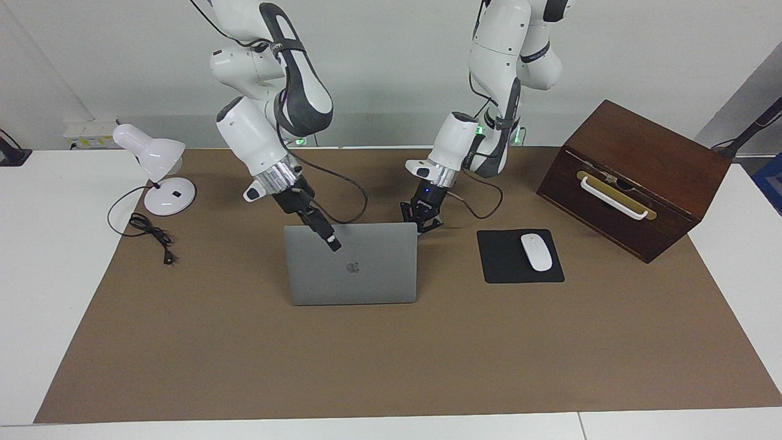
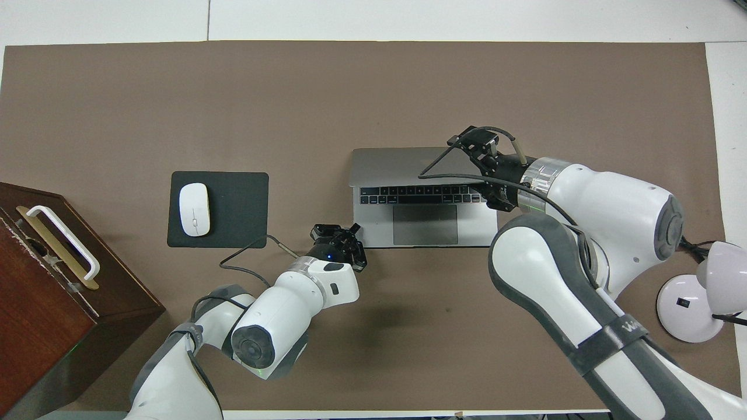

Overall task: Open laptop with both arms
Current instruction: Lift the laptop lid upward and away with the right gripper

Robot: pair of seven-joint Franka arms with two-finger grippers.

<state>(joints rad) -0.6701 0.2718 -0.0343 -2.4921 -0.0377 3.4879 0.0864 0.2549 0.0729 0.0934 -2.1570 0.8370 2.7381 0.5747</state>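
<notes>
The laptop (image 1: pixel 351 272) is sitting mid-table on the brown mat (image 1: pixel 391 360), its silver lid standing raised at a steep angle with the logo side facing away from the robots; from overhead the dark keyboard (image 2: pixel 417 195) and the trackpad (image 2: pixel 425 224) are showing on the base. The right gripper (image 1: pixel 333 244) is reaching down over the upper edge of the lid toward the right arm's end of it, fingers spread wide; whether they are touching the lid I cannot tell. The left gripper (image 1: pixel 423 221) is sitting low at the base's corner nearest the robots toward the left arm's end of the table, fingertips pressed together with nothing between them, right beside the corner or resting on it. A black mouse pad (image 1: pixel 519 256) carrying a white mouse (image 1: pixel 536 252) is lying beside the laptop toward the left arm's end, and a dark wooden box (image 1: pixel 635 177) with a white handle (image 1: pixel 613 198) is standing past it. Toward the right arm's end, a white desk lamp (image 1: pixel 157 168) is standing at the mat's edge with its black cord (image 1: pixel 149 235) trailing across the mat.
</notes>
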